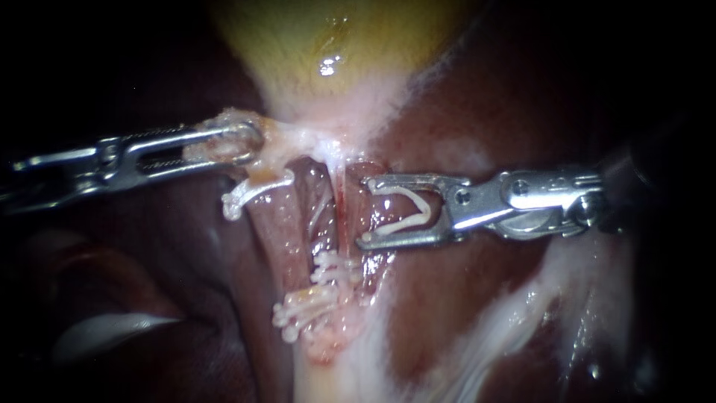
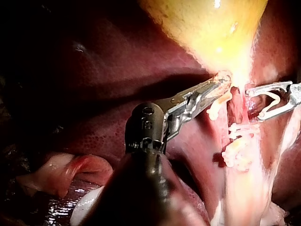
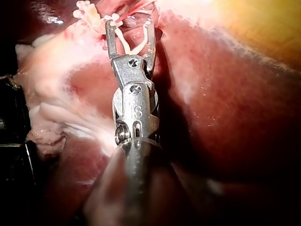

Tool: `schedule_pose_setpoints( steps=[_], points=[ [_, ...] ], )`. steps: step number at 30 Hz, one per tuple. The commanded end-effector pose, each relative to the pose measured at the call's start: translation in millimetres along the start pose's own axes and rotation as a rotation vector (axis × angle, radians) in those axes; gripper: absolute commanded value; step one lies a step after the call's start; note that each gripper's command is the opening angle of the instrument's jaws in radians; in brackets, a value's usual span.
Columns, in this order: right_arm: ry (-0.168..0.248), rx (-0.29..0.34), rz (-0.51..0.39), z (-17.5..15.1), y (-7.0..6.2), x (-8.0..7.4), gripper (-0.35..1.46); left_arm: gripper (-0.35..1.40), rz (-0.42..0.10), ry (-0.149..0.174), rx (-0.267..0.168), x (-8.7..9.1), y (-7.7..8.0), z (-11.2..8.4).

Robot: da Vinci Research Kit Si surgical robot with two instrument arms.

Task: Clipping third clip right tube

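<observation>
Bare tube (image 1: 337,201) mid-frame ahead of my right instrument (image 1: 365,212); clips (image 1: 328,270) block lower centre, my left instrument (image 1: 256,143) upper left.

What we count here, kind by kind.
We find a left instrument (image 1: 250,142) and a right instrument (image 1: 364,212), two in all; an upper clip (image 1: 250,192), two middle clips (image 1: 332,267), two lowest clips (image 1: 302,307) and one clip (image 1: 406,213) in the right instrument, six in all; a left tube (image 1: 280,227) and a right tube (image 1: 341,205); one gallbladder (image 1: 328,45); one liver (image 1: 477,298).
</observation>
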Motion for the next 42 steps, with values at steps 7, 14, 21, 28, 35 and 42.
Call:
schedule_pose_setpoints(
  steps=[7,14,21,28,35,42],
  points=[
    [0.013,0.002,0.057,1.1,0.0,0.0,0.5,-0.35,0.0,0.0,0.0,0.0,0.0,0.0],
    [0.015,-0.008,0.132,2.7,0.3,-0.3,0.5,-0.35,0.0,0.0,0.0,0.0,0.0,0.0],
    [0.016,-0.015,0.181,3.7,0.8,-1.0,0.49,-0.35,0.0,0.0,-0.001,0.0,-0.1,0.1],
    [0.029,-0.005,0.223,5.2,0.7,-1.6,0.49,-0.35,0.0,0.0,-0.001,0.0,-0.1,0.1],
    [0.084,0.02,0.274,6.3,0.9,-1.5,0.49,-0.35,0.0,-0.001,-0.001,0.0,-0.1,0.1],
    [0.165,0.079,0.347,6.6,0.7,-1.3,0.49,-0.35,0.0,-0.001,-0.002,0.0,-0.1,0.1]
  ],
)
